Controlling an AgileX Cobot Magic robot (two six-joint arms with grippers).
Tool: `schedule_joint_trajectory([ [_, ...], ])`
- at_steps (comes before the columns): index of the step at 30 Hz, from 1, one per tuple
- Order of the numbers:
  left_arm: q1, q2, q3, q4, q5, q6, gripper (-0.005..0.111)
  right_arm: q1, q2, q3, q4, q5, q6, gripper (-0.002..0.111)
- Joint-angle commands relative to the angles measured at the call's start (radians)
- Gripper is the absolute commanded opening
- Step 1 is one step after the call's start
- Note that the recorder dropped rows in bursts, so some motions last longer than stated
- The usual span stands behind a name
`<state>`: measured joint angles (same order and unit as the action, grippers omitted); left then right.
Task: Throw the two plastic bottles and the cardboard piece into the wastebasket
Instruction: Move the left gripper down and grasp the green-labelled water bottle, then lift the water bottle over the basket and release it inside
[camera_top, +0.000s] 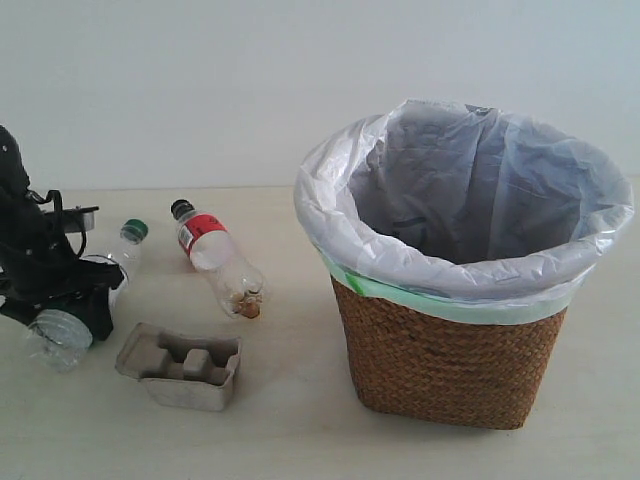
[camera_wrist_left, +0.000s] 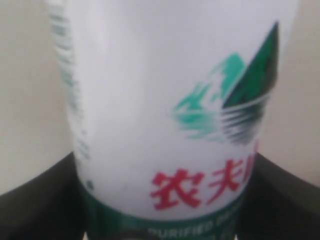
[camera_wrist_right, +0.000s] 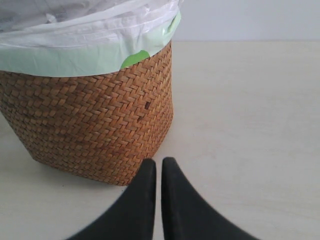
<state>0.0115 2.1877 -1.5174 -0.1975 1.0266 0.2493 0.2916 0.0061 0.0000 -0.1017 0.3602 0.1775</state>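
The green-capped bottle (camera_top: 125, 250) lies on the table at the far left. My left gripper (camera_top: 72, 300) is shut across its body. In the left wrist view its white-green label (camera_wrist_left: 165, 100) fills the frame, and a black finger (camera_wrist_left: 35, 200) presses on each side. The black-capped bottle with the red label (camera_top: 215, 258) lies just to the right, with nothing holding it. The grey-beige cardboard piece (camera_top: 180, 365) rests in front of both bottles. The wicker wastebasket (camera_top: 450, 360) stands on the right. My right gripper (camera_wrist_right: 158, 165) is shut and empty, low beside the wastebasket (camera_wrist_right: 90, 125).
A plain pale wall stands behind the table. Bare beige tabletop (camera_top: 290, 410) separates the cardboard piece from the wastebasket. The right arm does not show in the exterior view.
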Motion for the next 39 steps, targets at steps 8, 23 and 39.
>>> schedule_joint_trajectory([
  [8, 0.000, -0.287, 0.210, -0.256, -0.523, 0.323, 0.004, -0.003, -0.006, 0.000, -0.006, -0.003, -0.001, 0.000],
  [23, 0.004, -0.774, 0.700, -0.463, -1.250, 0.504, 0.004, -0.003, -0.006, 0.000, -0.006, -0.003, -0.001, 0.000],
  [39, -0.118, -0.844, 0.746, -0.369, -1.190, 0.338, 0.004, -0.003, -0.006, 0.000, -0.006, -0.003, -0.001, 0.000],
])
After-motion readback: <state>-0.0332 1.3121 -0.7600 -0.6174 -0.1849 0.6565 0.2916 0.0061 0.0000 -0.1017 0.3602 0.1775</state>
